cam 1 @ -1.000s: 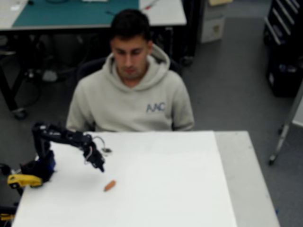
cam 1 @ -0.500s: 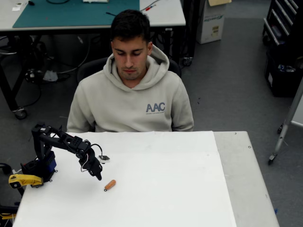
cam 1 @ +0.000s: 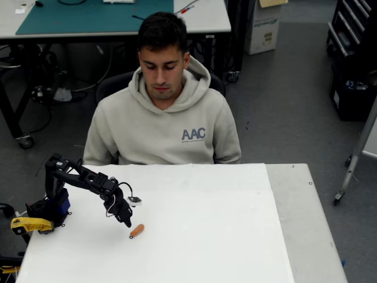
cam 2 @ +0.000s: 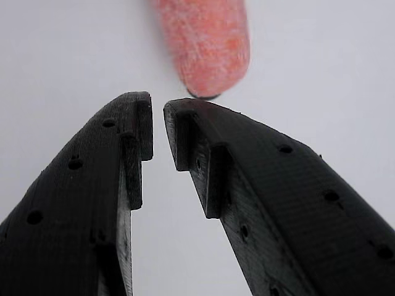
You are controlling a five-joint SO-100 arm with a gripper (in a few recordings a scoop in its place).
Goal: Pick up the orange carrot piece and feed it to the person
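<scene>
White table (cam 1: 224, 236): carrot piece (cam 2: 203, 43) just beyond gripper (cam 2: 157, 111)

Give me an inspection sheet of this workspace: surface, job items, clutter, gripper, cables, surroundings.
Surface: white table, bare around the work spot.
Job's things: orange carrot piece lying flat on the table; the person seated behind the far edge, looking down.
Clutter: none around the work spot; the small dark-and-white object is mounted on the arm.
Grippers: gripper just short of the carrot's near end, jaws nearly together, holding nothing.
Cables: thin wire looping along the arm.
Surroundings: yellow clamp at the arm's base; workbench with green mat behind; grey floor.
</scene>
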